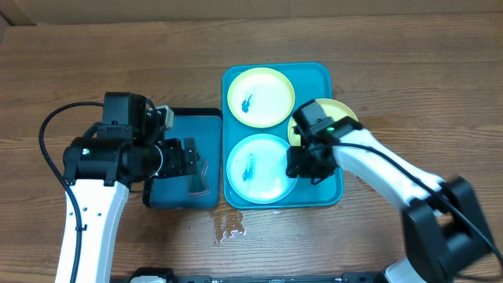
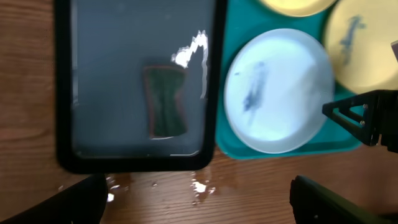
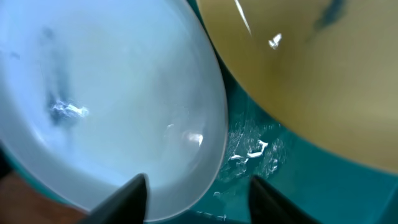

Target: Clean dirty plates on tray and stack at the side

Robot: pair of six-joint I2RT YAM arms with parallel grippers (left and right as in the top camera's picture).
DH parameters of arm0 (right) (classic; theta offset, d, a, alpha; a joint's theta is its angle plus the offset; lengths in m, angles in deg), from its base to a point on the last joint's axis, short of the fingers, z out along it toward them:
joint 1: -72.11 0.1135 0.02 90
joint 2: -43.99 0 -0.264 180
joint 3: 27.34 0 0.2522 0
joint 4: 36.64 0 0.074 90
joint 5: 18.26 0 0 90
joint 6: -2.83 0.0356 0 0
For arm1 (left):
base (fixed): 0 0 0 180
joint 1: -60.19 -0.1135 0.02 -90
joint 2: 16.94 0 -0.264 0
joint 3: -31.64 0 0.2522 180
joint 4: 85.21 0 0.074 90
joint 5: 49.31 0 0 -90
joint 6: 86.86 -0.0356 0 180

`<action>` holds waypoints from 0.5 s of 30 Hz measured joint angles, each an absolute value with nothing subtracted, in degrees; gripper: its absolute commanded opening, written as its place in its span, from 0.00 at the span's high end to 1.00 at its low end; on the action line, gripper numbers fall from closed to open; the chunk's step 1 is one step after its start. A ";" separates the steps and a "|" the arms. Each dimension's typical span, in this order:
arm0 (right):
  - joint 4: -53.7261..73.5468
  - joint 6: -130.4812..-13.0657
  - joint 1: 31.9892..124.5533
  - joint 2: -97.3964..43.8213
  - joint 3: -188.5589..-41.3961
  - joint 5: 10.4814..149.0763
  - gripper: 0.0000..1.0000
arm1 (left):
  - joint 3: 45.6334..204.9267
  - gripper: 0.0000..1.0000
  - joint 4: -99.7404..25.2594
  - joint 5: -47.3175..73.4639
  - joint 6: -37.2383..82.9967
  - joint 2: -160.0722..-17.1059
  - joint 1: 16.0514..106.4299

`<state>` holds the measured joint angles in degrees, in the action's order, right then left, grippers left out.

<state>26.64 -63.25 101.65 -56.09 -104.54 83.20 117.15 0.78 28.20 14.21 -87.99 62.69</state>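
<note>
Wooden table (image 1: 78, 63), teal tray (image 1: 314, 79), blue-smeared plates (image 1: 261, 96); left end effector (image 2: 199, 198) wide, right end effector (image 3: 199, 194) half open.

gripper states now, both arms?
Left gripper: open, holding nothing.
Right gripper: open, fingers straddling the near plate rim.

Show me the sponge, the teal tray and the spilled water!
sponge (image 2: 165, 99): left wrist view, the middle of it.
teal tray (image 1: 313, 79): overhead view, its bare far right corner.
spilled water (image 1: 229, 228): overhead view, the middle of the puddle.
</note>
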 measured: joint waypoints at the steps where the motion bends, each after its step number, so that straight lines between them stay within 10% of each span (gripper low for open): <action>1: 26.16 -62.55 101.84 -57.77 -104.52 82.89 0.60 | 117.15 0.06 1.28 29.62 14.74 -87.99 62.69; 7: 21.77 -61.15 102.08 -61.62 -104.48 82.72 0.93 | 117.13 0.10 1.24 35.80 16.60 -87.99 62.69; 15: 20.43 -59.95 101.28 -61.73 -104.43 82.41 0.96 | 108.52 0.24 -8.77 38.10 19.81 -89.23 62.69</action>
